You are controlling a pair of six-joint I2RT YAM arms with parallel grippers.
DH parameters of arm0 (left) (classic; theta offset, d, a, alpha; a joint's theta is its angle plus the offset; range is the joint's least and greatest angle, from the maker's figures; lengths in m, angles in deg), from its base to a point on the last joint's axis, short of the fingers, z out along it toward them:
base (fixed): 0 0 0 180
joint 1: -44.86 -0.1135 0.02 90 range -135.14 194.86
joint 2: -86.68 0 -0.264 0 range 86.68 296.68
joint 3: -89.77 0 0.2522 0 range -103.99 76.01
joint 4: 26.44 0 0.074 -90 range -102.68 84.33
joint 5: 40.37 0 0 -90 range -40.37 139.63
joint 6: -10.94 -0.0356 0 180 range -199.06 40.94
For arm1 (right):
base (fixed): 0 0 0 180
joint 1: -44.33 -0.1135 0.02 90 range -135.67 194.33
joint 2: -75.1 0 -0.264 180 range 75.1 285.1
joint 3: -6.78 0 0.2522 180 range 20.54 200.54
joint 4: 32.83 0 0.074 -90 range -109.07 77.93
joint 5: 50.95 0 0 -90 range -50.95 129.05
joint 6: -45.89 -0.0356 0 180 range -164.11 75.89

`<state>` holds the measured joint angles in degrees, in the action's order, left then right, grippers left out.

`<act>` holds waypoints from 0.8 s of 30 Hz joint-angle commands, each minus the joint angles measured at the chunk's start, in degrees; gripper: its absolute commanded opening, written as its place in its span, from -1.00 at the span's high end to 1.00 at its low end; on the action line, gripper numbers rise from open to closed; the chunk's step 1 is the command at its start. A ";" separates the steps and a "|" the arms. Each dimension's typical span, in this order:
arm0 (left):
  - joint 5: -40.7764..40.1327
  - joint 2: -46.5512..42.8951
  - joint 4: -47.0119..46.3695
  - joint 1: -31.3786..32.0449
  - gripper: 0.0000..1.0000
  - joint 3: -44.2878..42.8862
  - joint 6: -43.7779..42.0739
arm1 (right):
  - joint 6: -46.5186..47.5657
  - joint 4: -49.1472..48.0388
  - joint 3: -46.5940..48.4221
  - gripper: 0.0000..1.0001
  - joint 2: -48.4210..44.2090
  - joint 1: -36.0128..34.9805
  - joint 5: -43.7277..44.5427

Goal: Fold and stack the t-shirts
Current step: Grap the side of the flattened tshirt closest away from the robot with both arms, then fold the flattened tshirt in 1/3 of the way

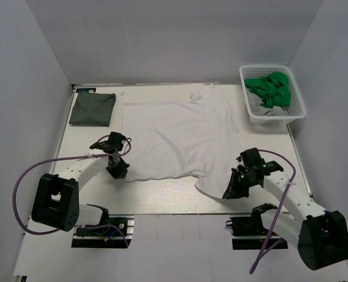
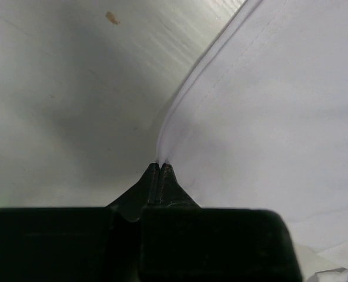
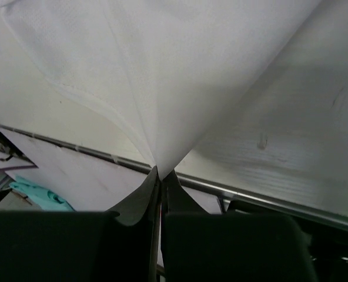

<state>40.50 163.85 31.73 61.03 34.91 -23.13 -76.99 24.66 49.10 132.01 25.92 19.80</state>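
My left fingers are pinched shut on the near left hem of the white shirt, which lies spread across the middle of the table. My right fingers are closed on its near right corner, by the table's near edge. The grey shirt sits folded far left, apart from the white one. A basket holding green cloth stands far right, just beside the white shirt

Soft, even light keeps the top view sharp, though the white t-shirt almost washes out. Both wrist views are dimmer, blurred along the bottom edge, with soft shadows beside the cloth.
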 commanded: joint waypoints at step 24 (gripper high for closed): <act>-2.13 11.77 10.00 -3.42 1.00 -26.12 -4.07 | 8.36 3.82 40.86 1.00 27.82 8.57 -6.60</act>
<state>39.54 174.75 40.10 58.75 12.00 -26.98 -71.15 27.43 84.53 159.02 32.96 14.32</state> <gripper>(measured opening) 0.011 0.011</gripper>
